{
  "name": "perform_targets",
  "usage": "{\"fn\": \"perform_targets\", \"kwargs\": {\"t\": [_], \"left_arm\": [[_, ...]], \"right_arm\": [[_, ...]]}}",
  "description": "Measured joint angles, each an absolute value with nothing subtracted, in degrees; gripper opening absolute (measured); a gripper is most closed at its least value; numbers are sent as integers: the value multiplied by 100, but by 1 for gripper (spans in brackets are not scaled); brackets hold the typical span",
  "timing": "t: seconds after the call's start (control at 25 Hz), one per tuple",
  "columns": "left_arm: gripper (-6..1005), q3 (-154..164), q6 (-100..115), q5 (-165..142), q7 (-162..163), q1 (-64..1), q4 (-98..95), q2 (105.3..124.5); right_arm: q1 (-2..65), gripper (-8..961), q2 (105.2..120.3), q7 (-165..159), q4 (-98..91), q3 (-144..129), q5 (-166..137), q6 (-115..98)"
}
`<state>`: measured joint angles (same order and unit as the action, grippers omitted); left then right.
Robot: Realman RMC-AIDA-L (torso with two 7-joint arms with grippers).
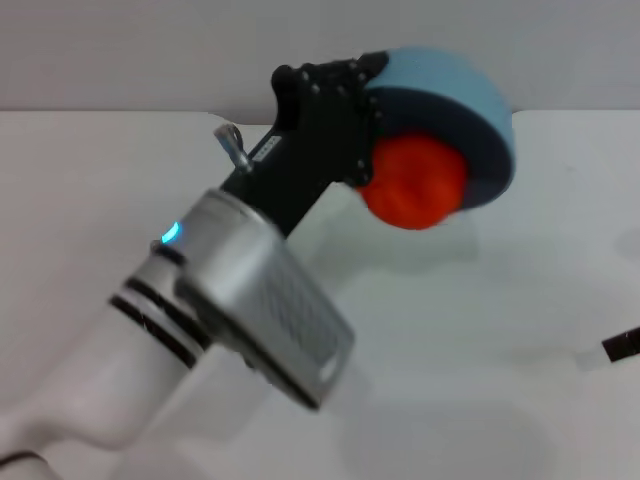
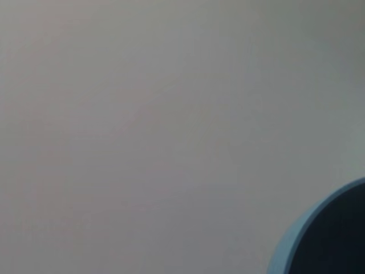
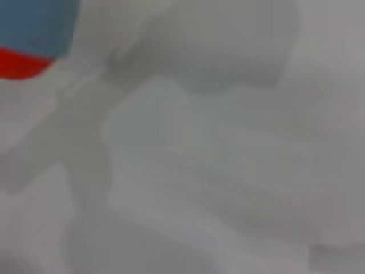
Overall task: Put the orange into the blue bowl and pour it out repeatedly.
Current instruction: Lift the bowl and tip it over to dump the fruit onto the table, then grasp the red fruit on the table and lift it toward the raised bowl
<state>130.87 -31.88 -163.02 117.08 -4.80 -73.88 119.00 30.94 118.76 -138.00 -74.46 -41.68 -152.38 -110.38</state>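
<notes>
Head view: left gripper (image 1: 372,125) raised above the white table (image 1: 480,340), black fingers clamped on the rim of the blue bowl (image 1: 455,85), arm reaching up from the lower left with a silver wrist housing and a small blue-lit indicator. Bowl tipped steeply on its side, opening turned down and toward the camera, dark interior showing in shadow. Orange (image 1: 413,183) at the lower lip of the tilted bowl, partly inside the opening and bulging out below the rim, touching the bowl's inner edge just beside the gripper fingers; not resting on the table, with a faint shadow on the surface below. Right gripper (image 1: 622,345) only just visible as a dark tip at the right edge, low over the table and well apart from the bowl; jaw state there impossible to tell. Left wrist view: mostly plain grey-white surface, with a curved section of the blue bowl (image 2: 291,242) rim and its dark inside filling one corner; no orange seen here and no fingers in view. Right wrist view: blurred white table (image 3: 239,171) crossed by soft grey shadows; in one corner, far off, a patch of the blue bowl (image 3: 34,25) with a sliver of the orange (image 3: 20,64) directly against its edge; own fingers not in view.
</notes>
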Motion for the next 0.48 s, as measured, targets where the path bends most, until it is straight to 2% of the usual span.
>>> {"fn": "perform_targets", "kwargs": {"t": [0.16,0.48], "left_arm": [[-2,13675,-4644,-15305,10231,-1001,-6507,11907],[-1,13946,-4764,-14138,9711,-1297,-6325,11907]], "right_arm": [[3052,405,11883,-13756,-7376,-4095,-15212,-11077],[3054,417,11883,-13748,-7337,-4038,-15200,-11057]]}}
